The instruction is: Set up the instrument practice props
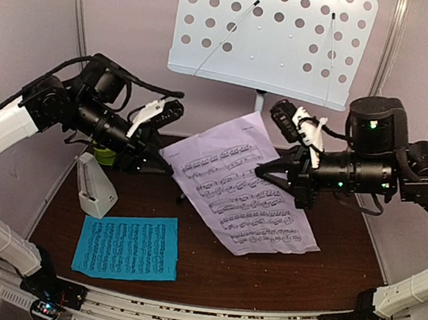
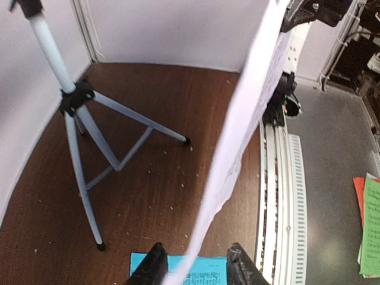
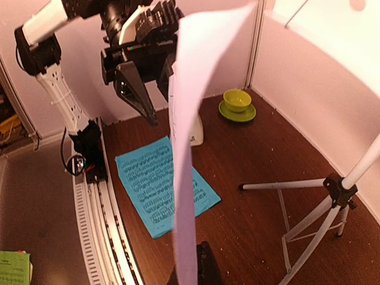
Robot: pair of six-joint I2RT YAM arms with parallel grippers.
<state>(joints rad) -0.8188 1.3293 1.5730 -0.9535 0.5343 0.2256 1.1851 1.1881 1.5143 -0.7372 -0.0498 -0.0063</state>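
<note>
The lilac sheet-music page (image 1: 242, 187) hangs tilted in the air below the white perforated music stand (image 1: 272, 34). My right gripper (image 1: 266, 172) is shut on the page's right edge; in the right wrist view the page (image 3: 187, 154) rises edge-on from the pinch (image 3: 191, 274). At the page's left corner is my left gripper (image 1: 165, 154), open, its fingers (image 2: 153, 268) partly apart with the page edge (image 2: 249, 119) passing between them. The cyan page (image 1: 127, 245) lies flat at front left. The white pyramid metronome (image 1: 94, 184) stands upright beside it.
The stand's silver tripod (image 2: 89, 130) spreads its legs over the brown table at the back. A lime-green bowl on its saucer (image 3: 237, 102) sits at the far left behind the left arm. A ridged rail (image 1: 202, 319) runs along the near edge.
</note>
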